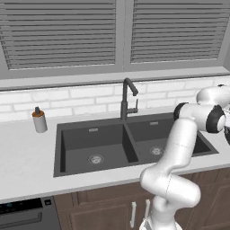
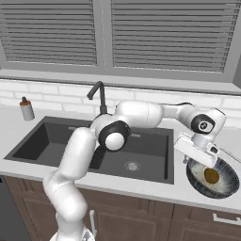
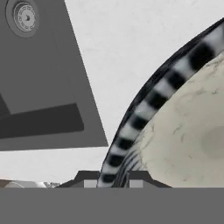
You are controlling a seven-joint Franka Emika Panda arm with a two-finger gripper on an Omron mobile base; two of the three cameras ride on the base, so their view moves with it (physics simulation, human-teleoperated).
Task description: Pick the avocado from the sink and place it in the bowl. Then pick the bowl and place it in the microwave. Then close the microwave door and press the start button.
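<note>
The gripper (image 3: 113, 178) is pinched nearly closed right on the rim of the bowl (image 2: 229, 184), a grey ribbed thing. The golden-brown avocado (image 2: 212, 176) sits inside, just past the jaws.

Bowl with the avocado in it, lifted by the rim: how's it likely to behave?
The bowl looks rigid, so it probably won't flex. The hand sits shut on one edge of the rim, so the wide bowl will likely sag away from the grip. The rounded avocado lies loose inside and may roll to the low side, shifting the load.
</note>
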